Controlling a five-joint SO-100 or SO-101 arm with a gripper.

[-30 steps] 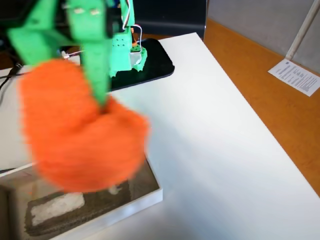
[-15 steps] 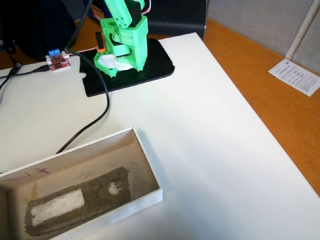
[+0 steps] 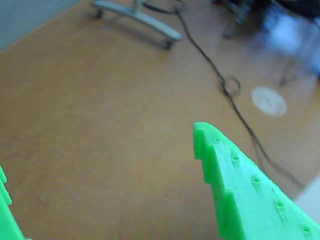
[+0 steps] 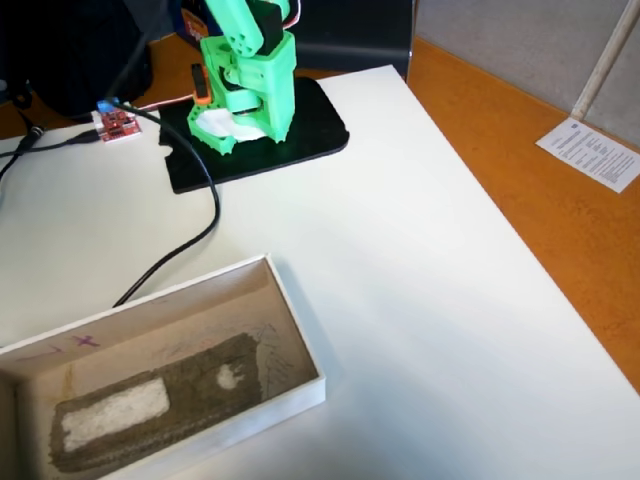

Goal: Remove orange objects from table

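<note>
Closest in the fixed view sits a shallow white cardboard box [image 4: 160,385], open at the top, with a dark gritty patch and a pale rectangle on its floor and a few pen marks along its inner wall. It rests on the white table [image 4: 430,300], near the table's lower left part in that view. The orange object does not show in either view, so I cannot tell where it is.

A black cable [image 4: 195,215] snakes from just beyond the box up toward the back of the table, passing a small red circuit board [image 4: 117,122] with a blue block on it. Beside that lies a black base plate [image 4: 255,135], and on it stands the green arm base [image 4: 245,75] (only its lower part shows, the rest runs out of the top edge).

To the right in the fixed view, off the table edge, is orange-brown floor [image 4: 540,190] with a printed sheet of paper [image 4: 590,152] lying on it.

In the wrist view the gripper [image 3: 107,185] looks down on that same kind of orange-brown surface. Its two green fingers [image 3: 245,190] stand wide apart, one at the lower right and a sliver of the other at the lower left, with nothing between them. Farther off there, a thin dark cord [image 3: 235,107] trails across the floor past a grey metal foot [image 3: 142,19].
</note>
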